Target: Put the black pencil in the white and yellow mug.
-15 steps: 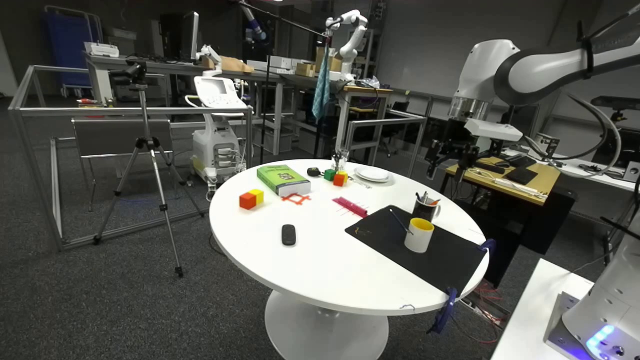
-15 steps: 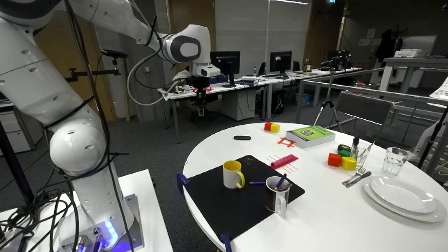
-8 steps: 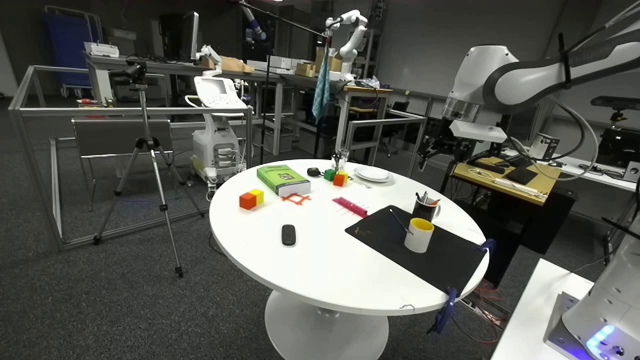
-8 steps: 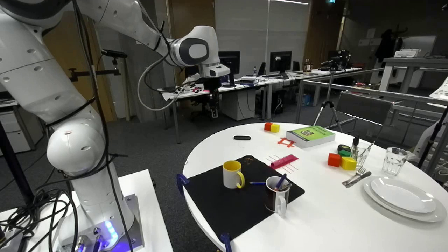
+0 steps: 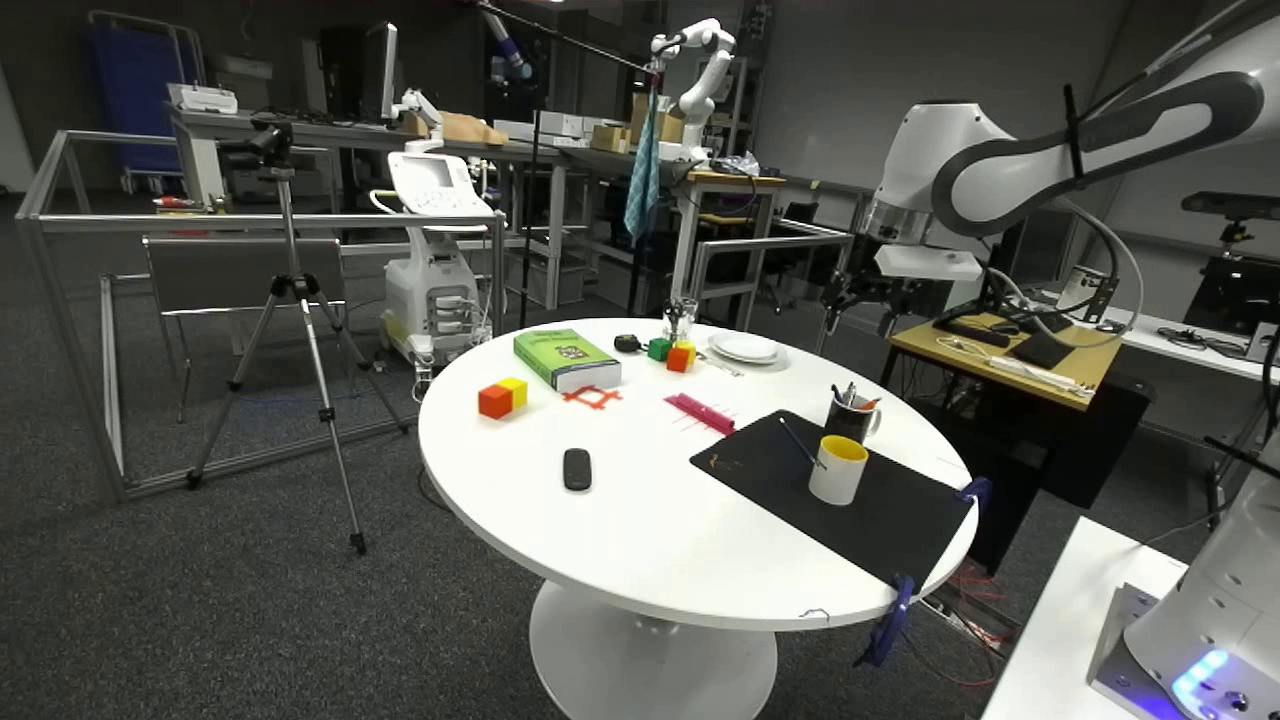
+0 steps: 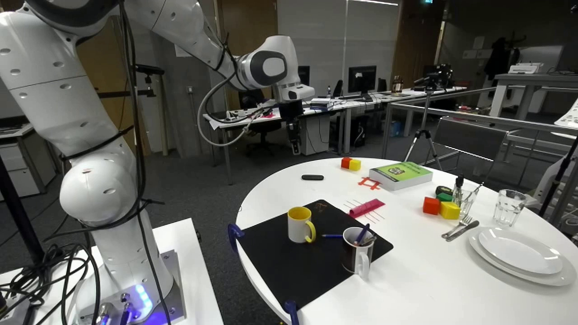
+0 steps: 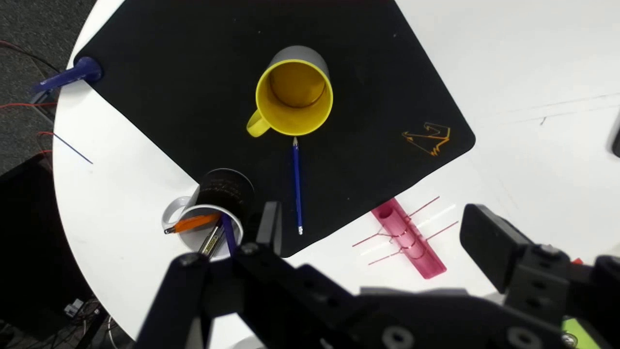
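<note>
Lower left of my wrist view sits the dark mug (image 7: 225,191), stuffed with pens (image 7: 197,222); descend carelessly and my finger (image 7: 269,225) could clip it. Centre: here's the pencil (image 7: 297,186), blue to my eye, not black, lying on the black mat (image 7: 368,145), its tip just beside the white and yellow mug (image 7: 294,99) at upper centre; an off-centre pinch could roll it or bump that mug. Right, my gripper (image 7: 377,234): fingers parted, nothing between; in both exterior views my arm (image 6: 187,31) reaches out, fingertips down, well above the table (image 5: 650,520).
</note>
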Robot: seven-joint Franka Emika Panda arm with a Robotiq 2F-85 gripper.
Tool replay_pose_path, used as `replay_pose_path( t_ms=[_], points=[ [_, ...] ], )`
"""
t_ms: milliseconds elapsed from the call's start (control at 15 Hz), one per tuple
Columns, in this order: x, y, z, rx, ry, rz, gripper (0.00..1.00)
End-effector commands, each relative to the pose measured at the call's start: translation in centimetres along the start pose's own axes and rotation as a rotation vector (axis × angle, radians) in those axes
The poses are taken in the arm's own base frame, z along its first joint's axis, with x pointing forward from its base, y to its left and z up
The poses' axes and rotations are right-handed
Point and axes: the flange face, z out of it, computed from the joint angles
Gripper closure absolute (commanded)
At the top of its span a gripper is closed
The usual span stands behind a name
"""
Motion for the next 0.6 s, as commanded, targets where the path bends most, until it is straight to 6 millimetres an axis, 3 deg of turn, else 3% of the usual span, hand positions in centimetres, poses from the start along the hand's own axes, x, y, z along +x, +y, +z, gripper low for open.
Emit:
replay_pose_path(
  t_ms=[0, 133, 200, 400, 533],
  points=[
    [3.2, 0.6, 1.2, -0.013, 0.001, 0.061, 0.0],
    [4.1, 1.2, 1.3, -0.001, -0.024, 0.088, 0.0],
    [2.7, 1.2, 1.7, -0.013, -0.026, 0.051, 0.0],
    [3.6, 1.6, 2.0, -0.014, -0.029, 0.068, 0.0],
    [2.8, 1.1, 2.1, -0.019, -0.038, 0.037, 0.0]
  ],
)
